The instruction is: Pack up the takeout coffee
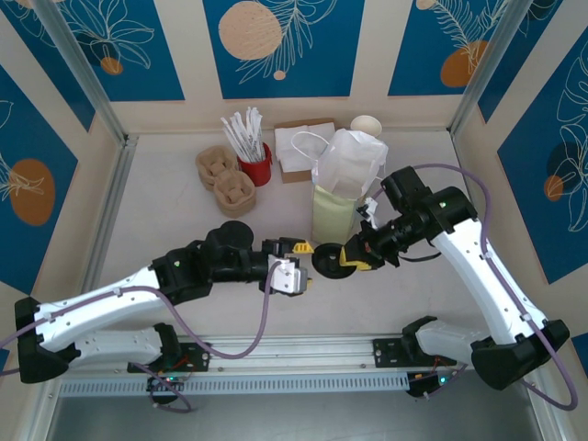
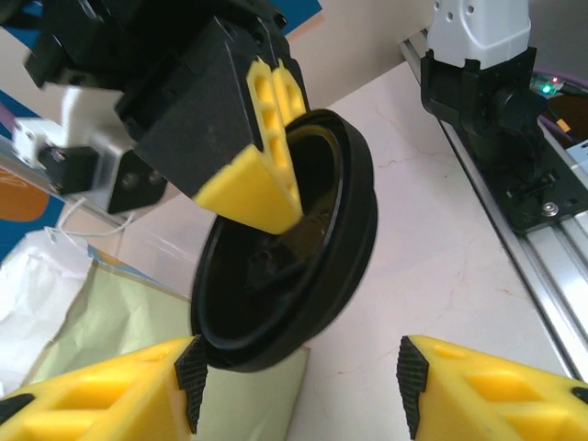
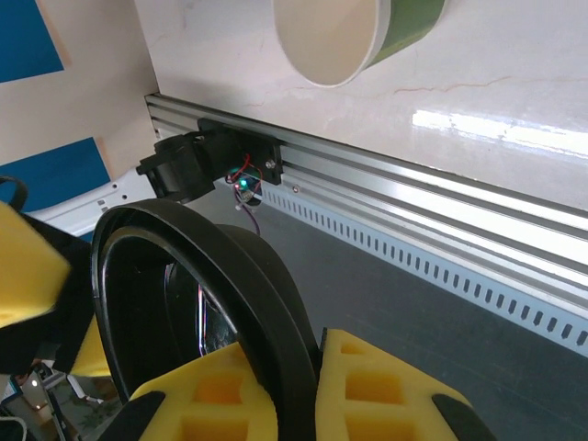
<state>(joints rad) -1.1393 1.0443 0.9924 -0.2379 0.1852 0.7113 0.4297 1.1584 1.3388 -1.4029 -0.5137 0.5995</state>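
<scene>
The small paper cup with olive-green sides (image 3: pixel 354 32) is seen from the right wrist, at the top edge of that view. It is over the pale marbled bench (image 3: pixel 514 83), farther in from the grey metal rail (image 3: pixel 413 207) that runs along the near edge. It is apart from the right gripper (image 3: pixel 299 390) and is not between any fingers. It turns a round cream face toward the camera. I cannot tell if this face is the mouth or the base, nor if the cup stands or lies. The part of its green side that shows is plain.

The right fingers (image 3: pixel 386 395) are clenched on a round black plastic lid (image 1: pixel 326 260), with its rim between the two yellow fingers. The lid is carried at a tilt above the middle of the bench, a little toward the near edge. The left gripper (image 1: pixel 303 261) faces it from the left, with its fingers part open. The low rim of the lid is just beside one black pad (image 2: pixel 191 381), and I cannot tell whether they touch. Just behind the lid, toward the far edge, stands a pale green paper bag (image 1: pixel 333 213).
</scene>
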